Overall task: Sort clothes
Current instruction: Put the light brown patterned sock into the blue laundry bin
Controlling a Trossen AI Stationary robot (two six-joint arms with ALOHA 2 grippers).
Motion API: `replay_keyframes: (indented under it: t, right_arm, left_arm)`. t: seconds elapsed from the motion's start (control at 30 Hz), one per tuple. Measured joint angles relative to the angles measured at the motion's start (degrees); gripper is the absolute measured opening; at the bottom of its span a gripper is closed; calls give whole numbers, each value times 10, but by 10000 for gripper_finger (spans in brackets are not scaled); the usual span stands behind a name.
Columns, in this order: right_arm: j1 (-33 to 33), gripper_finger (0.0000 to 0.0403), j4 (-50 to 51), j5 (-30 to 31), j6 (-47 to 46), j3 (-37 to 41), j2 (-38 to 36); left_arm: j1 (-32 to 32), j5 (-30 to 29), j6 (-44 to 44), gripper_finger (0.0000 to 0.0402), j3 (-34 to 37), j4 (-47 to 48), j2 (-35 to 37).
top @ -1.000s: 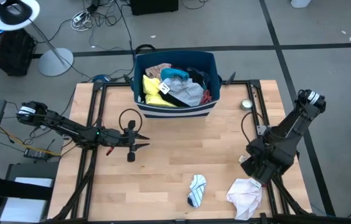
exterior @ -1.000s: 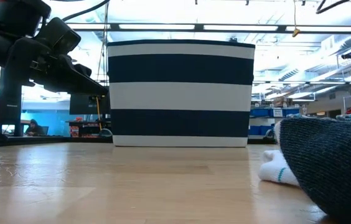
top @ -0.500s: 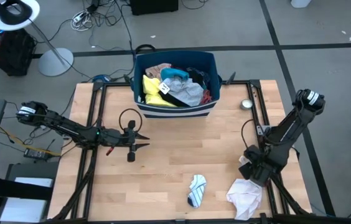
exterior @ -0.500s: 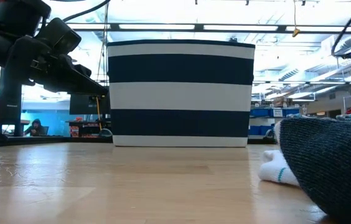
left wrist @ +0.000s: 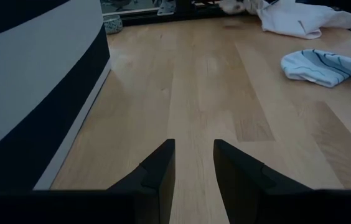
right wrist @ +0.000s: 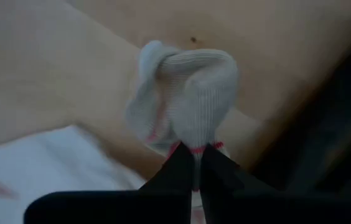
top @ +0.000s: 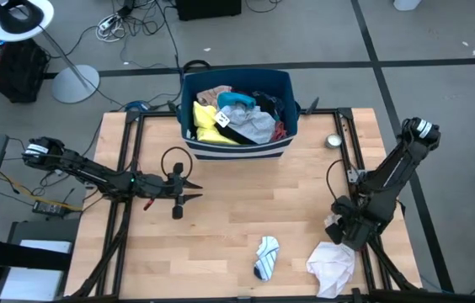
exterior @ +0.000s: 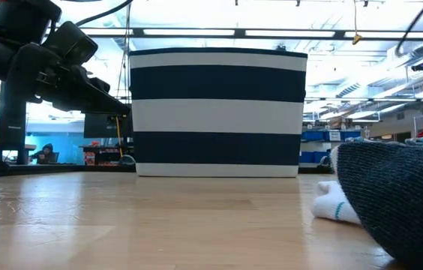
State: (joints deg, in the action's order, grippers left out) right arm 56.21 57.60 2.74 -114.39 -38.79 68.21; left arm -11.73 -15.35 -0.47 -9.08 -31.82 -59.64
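Note:
My right gripper [top: 341,229] is near the table's right near corner, shut on a small white sock with a pink stripe [right wrist: 188,93]. A crumpled white garment [top: 332,265] lies on the table just nearer than it. A white sock with dark stripes [top: 264,257] lies at the near middle and also shows in the low view [exterior: 391,195]. More clothes fill the navy and white striped bin [top: 237,114] at the far middle. My left gripper [top: 194,192] is open and empty at the table's left middle, low over the wood [left wrist: 194,155]. My right gripper pinches the white sock between its two fingers at the pink-striped band [right wrist: 191,148]. The rest of the sock bunches up beyond the fingertips [right wrist: 182,163], over the wood and the white garment. Whether any part of it rests on the table cannot be told.
A small round metal object [top: 333,141] lies at the far right. Dark frame rails [top: 351,160] run along the table's left and right sides. Bare wood [top: 246,202] lies between the bin and the striped sock.
My right gripper has moved a little toward the table's near edge and closed on the white sock.

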Motion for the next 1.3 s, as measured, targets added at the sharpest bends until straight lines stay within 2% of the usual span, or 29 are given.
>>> replay_keyframes:
  t: [0.2, 0.4, 0.5, 0.63, 0.83, 1.07, 1.2, 1.3]
  right_arm:
    - [0, 7, 184, 28, 0, -115, -16]
    - [-1, 4, 325, 50, 0, -207, -9]
    - [-9, 4, 321, 71, 18, -224, -13]
    - [-32, 4, 324, 142, 47, -236, -15]
    - [-109, 4, 317, 201, 148, -241, -15]
    - [-226, 4, 239, 238, 355, -264, -15]
    - [-280, 4, 188, 295, 490, -314, -15]
    - [-325, 4, 140, 311, 599, -350, -15]
  left_arm:
    - [0, 0, 0, 115, 0, 0, 0]
    - [0, 0, 0, 115, 0, -1, 0]
    - [0, 0, 0, 115, 0, -1, 0]
    - [0, 1, 0, 115, 0, -10, 0]
    - [0, 19, 0, 115, 0, -29, 0]
    - [0, 20, 1, 115, 0, -32, 0]
    - [0, 20, 1, 115, 0, -31, 8]
    - [1, 21, 7, 115, 0, -26, 30]
